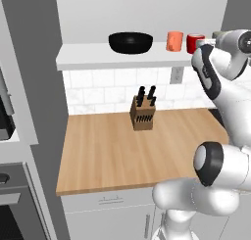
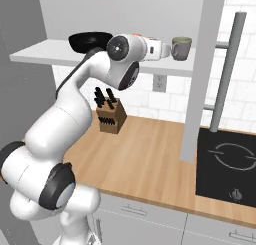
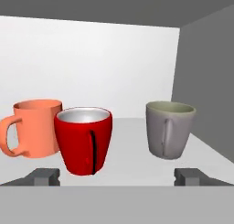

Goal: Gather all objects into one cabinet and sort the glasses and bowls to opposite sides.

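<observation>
1. Three cups stand upright on the cabinet shelf (image 1: 88, 58), toward its right end: the orange cup (image 3: 36, 128), the red cup (image 3: 85, 140) and the grey-green mug (image 3: 169, 128).
2. From the hand camera, the red cup is nearest, just in front of the orange cup and overlapping it; whether they touch cannot be told.
3. The mug stands apart to the right, near the grey side panel (image 3: 205, 77).
4. The black bowl (image 1: 130, 42) sits on the same shelf, left of the cups with a clear gap.
5. The gripper (image 3: 118, 176) is level with the shelf, facing the cups; its jaws are spread wide and hold nothing, with the red cup just ahead of the left fingertip (image 3: 45, 176).
6. Below, a knife block (image 1: 143, 113) stands on the wooden counter (image 1: 112, 156) near the tiled wall.
7. In the right base view, a long bar handle (image 2: 227, 71) and a black cooktop (image 2: 226, 169) lie to the right.
</observation>
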Motion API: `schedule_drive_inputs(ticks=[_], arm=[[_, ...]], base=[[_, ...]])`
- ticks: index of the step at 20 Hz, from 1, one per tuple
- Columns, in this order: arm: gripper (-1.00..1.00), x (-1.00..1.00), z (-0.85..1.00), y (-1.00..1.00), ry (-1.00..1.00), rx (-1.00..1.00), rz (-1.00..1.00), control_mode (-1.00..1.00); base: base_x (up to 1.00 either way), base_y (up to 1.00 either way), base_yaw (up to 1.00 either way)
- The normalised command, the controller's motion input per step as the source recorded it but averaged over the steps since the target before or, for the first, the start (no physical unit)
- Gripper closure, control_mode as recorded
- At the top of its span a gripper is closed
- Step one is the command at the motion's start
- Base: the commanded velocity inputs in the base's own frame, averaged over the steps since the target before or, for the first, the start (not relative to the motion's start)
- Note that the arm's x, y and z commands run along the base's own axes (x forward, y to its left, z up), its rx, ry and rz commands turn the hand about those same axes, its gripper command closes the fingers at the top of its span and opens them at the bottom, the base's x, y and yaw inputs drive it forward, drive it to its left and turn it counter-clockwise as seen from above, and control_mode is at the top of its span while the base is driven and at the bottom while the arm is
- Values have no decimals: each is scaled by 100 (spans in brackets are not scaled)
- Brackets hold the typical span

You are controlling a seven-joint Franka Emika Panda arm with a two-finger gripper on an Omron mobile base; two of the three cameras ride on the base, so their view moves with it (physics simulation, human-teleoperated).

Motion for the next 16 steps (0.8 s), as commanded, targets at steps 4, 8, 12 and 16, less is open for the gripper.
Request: schedule_drive_inputs(ticks=[4, 8, 12, 16], arm=[[-100, -67, 37, 77, 11, 0, 0, -100], [-100, -64, 26, 87, 7, 0, 0, -100], [-100, -68, 26, 87, 5, 0, 0, -100], [-100, -63, 14, 88, 9, 0, 0, -100]], base=[[0, 0, 0], [0, 0, 0], [0, 0, 0], [0, 0, 0]])
